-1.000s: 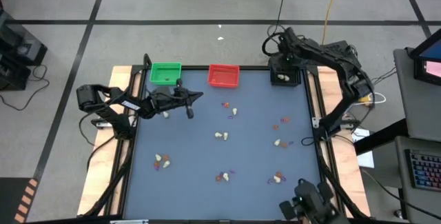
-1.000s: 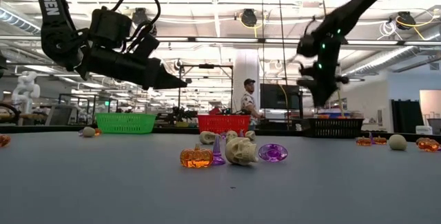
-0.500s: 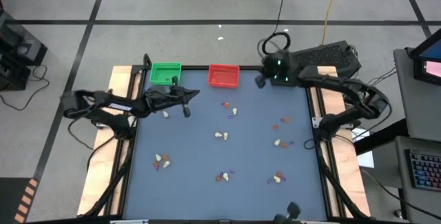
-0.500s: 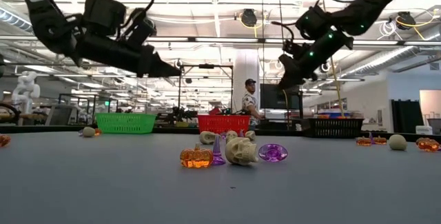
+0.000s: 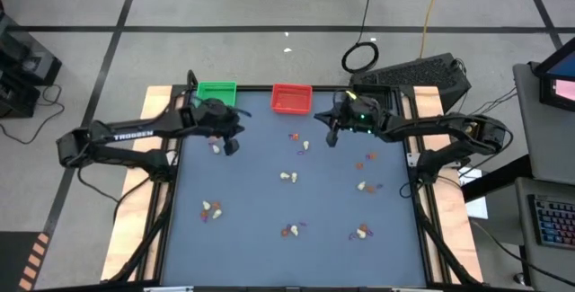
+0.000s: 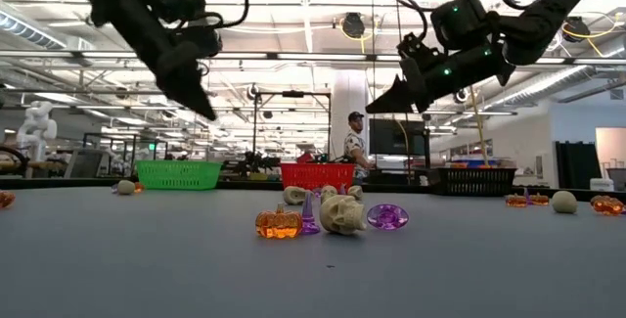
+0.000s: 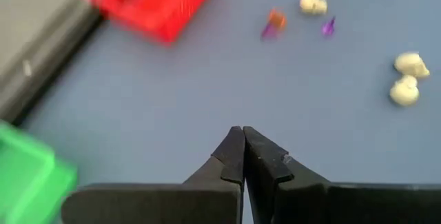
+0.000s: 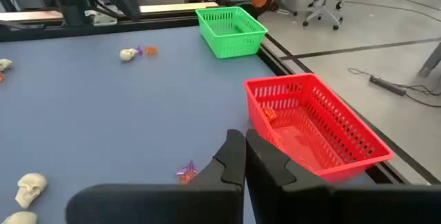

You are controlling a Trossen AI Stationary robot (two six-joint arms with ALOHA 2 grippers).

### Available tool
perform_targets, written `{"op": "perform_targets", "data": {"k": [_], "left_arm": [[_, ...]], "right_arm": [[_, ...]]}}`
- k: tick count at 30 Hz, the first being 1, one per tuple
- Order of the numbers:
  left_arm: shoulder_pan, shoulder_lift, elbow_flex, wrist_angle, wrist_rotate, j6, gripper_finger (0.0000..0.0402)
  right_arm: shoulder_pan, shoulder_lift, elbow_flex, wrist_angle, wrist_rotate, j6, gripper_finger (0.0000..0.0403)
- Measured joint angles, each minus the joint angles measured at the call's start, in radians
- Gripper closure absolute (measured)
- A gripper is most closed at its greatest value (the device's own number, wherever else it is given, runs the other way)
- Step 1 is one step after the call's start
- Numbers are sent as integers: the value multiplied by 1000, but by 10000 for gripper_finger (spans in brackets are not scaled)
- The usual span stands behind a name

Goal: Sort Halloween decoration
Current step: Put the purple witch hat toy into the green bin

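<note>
With both the left gripper (image 5: 233, 146) and right gripper (image 5: 331, 137) clenched on nothing above the far surface (image 5: 269, 202), the fingers should part before descending on one Halloween decoration (image 5: 300, 145) scattered mid-surface.

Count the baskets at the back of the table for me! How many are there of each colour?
green basket: 1
red basket: 1
black basket: 1
Total: 3
</note>
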Motion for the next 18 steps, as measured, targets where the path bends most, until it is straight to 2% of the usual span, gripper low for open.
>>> {"op": "perform_targets", "data": {"k": [5,9,13,18], "left_arm": [[35,30,94,-354,0,-141,396],[57,74,113,-556,-1,-217,395],[79,143,112,-636,0,-219,385],[112,250,113,-629,-2,-188,336]], "right_arm": [[1,1,0,-2,0,-16,402],[1,0,0,-1,0,-38,402],[1,0,1,2,0,-65,402],[1,0,1,5,0,-94,403]]}}
